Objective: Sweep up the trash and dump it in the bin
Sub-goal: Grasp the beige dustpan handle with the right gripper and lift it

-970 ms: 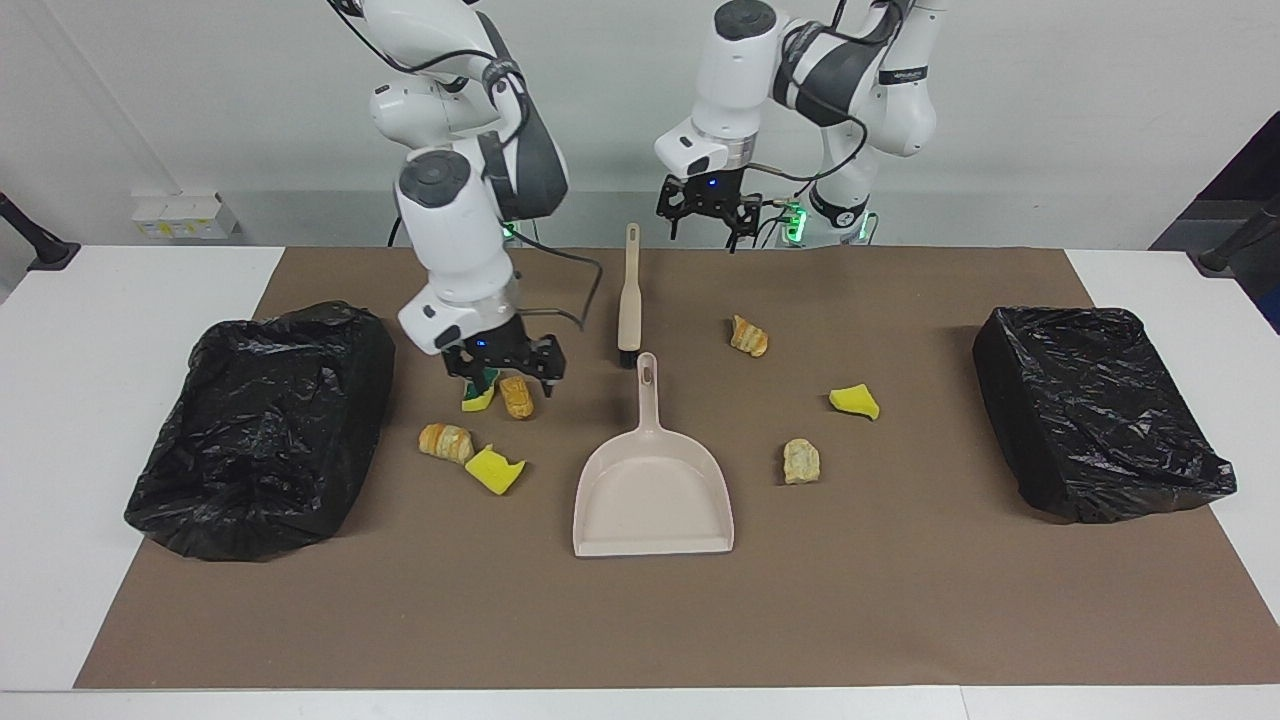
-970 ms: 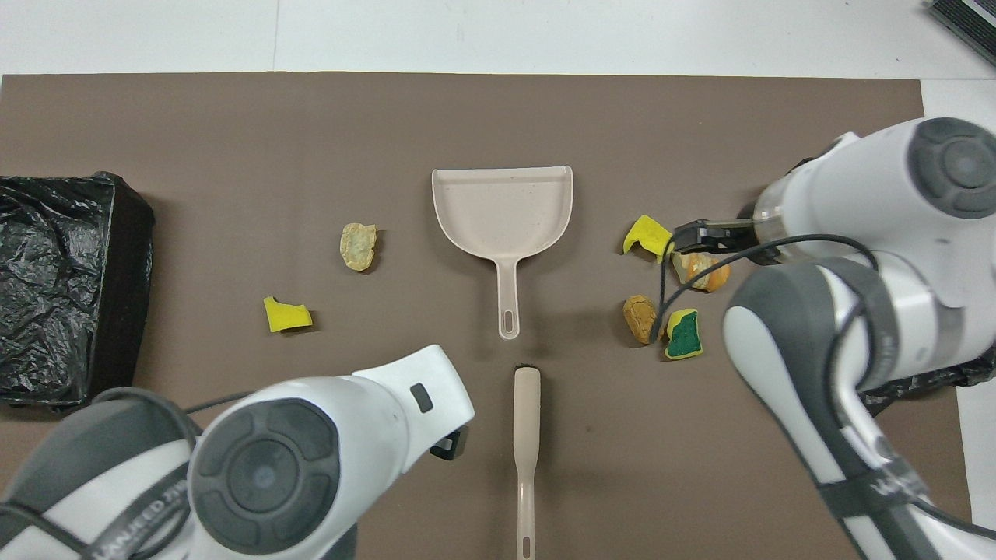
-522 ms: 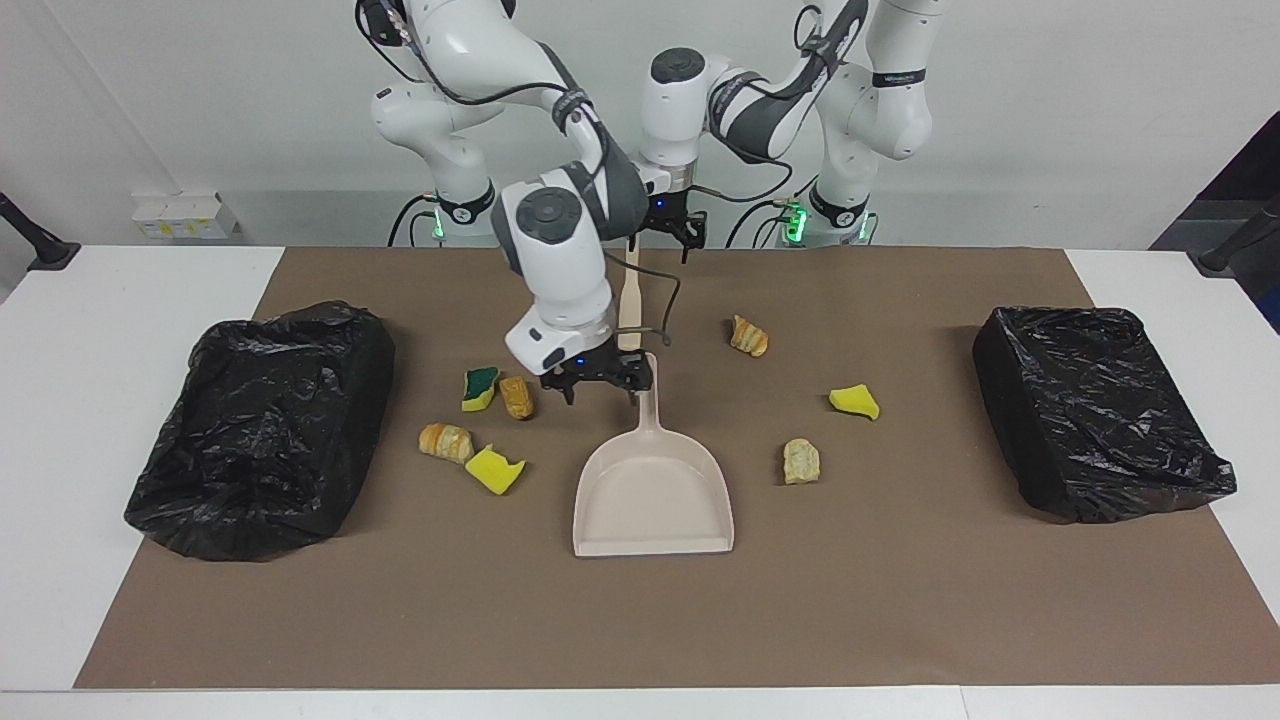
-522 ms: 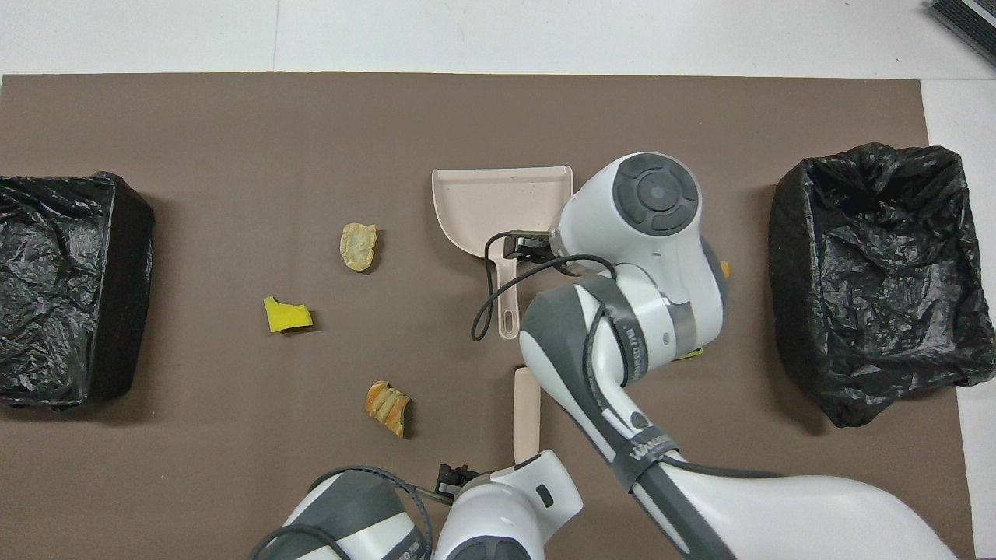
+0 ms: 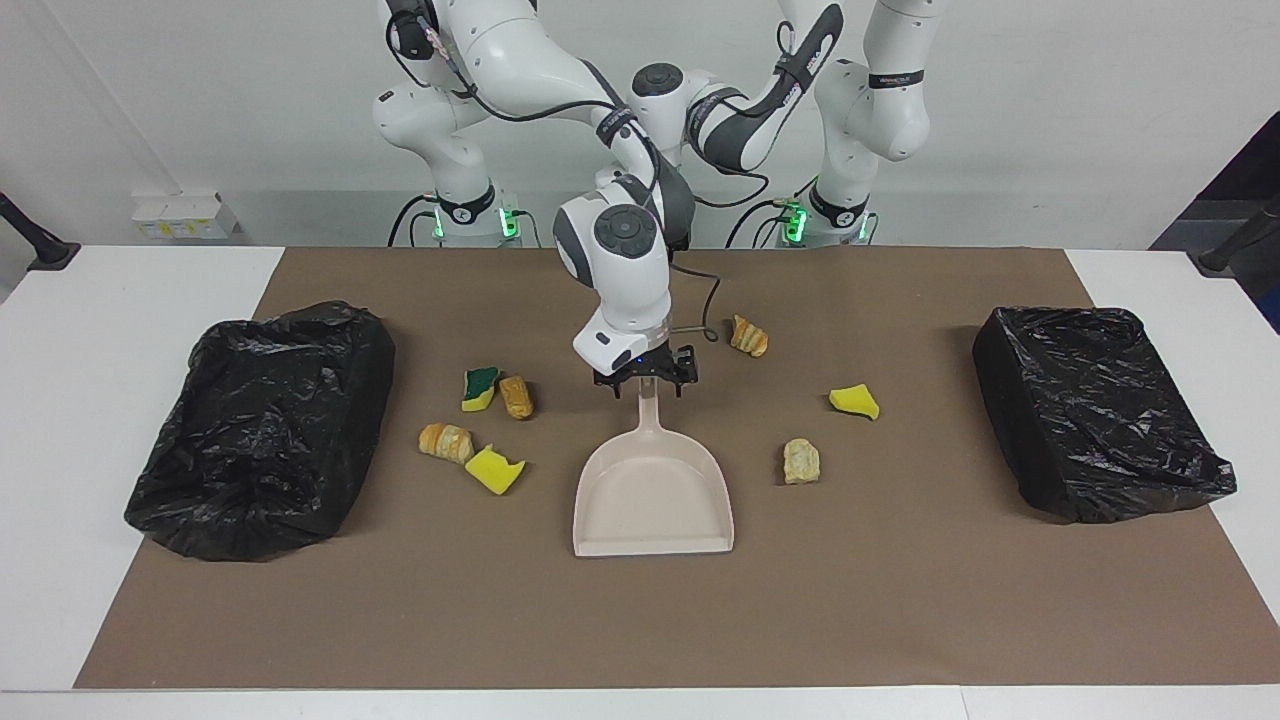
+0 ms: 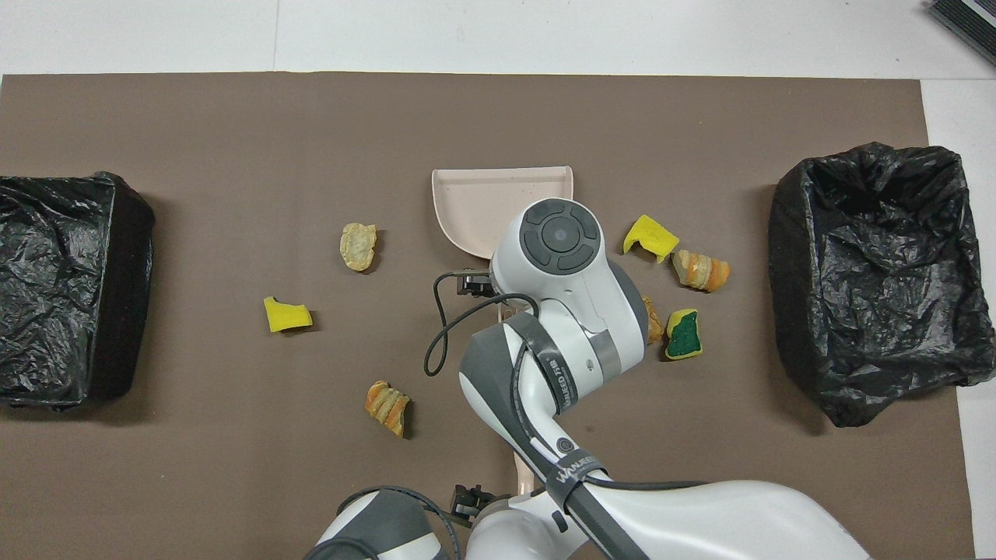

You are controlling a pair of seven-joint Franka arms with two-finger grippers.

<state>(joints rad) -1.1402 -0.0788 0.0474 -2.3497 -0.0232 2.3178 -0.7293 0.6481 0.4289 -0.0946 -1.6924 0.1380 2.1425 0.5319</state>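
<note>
Right gripper [image 5: 646, 379] over dustpan [image 5: 652, 500] handle, jaws apart, holding nothing.
I see trash scraps [image 5: 494, 469] scattered on the worktop mat either side of the dustpan; left gripper [image 6: 467, 498] spread wide, near the robots.

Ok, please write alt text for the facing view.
The right pincer, open, is over the dustpan handle at the middle of a brown mat. Seven scraps lie around it, between two black-bagged bins.
</note>
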